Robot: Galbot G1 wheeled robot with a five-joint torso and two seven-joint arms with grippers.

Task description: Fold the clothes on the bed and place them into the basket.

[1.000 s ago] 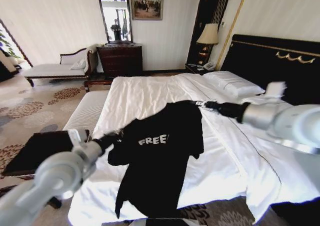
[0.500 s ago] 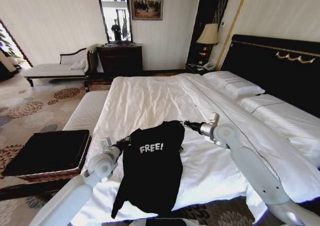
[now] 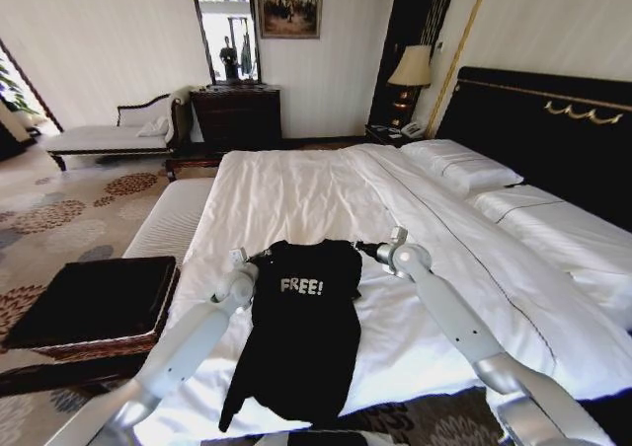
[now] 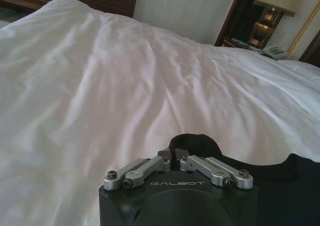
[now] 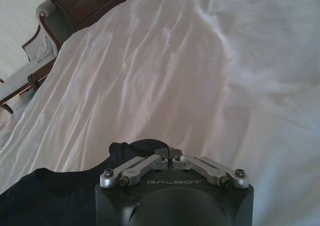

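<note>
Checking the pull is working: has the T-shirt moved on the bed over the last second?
Yes. The black T-shirt, pinched at both shoulders by the left gripper and right gripper, has dropped lower onto the white duvet, narrower, lettering facing up.

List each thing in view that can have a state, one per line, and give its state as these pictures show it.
Black short-sleeved T-shirt with white FREE! lettering: spread lengthwise on the bed, hem at the near side edge, shoulders pinched.
Large white-sheeted bed: made, duvet lightly creased.
Low brown wicker basket with black fabric top: on the bench at the foot of the bed, nothing on it.
Left gripper: jaws shut on the T-shirt.
Right gripper: jaws shut on the T-shirt.
</note>
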